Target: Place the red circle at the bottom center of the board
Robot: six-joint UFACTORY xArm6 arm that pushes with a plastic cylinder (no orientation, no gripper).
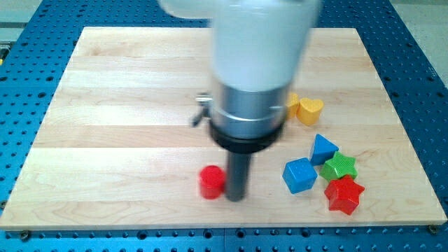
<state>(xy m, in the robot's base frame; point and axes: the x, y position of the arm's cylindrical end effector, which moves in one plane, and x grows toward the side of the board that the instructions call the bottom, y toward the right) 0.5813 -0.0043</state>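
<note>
The red circle (pixel 211 182) sits on the wooden board (pixel 105 126) near the view's bottom, just left of centre. My tip (pixel 236 197) stands right beside it, on its right side, touching or nearly touching it. The rod and the arm's white and grey body rise above and hide the middle of the board.
At the view's right lie a yellow heart (pixel 309 110) with another yellow block (pixel 292 103) half hidden behind the arm, a blue triangle (pixel 323 148), a blue cube (pixel 299 175), a green star (pixel 340 166) and a red star (pixel 344 194).
</note>
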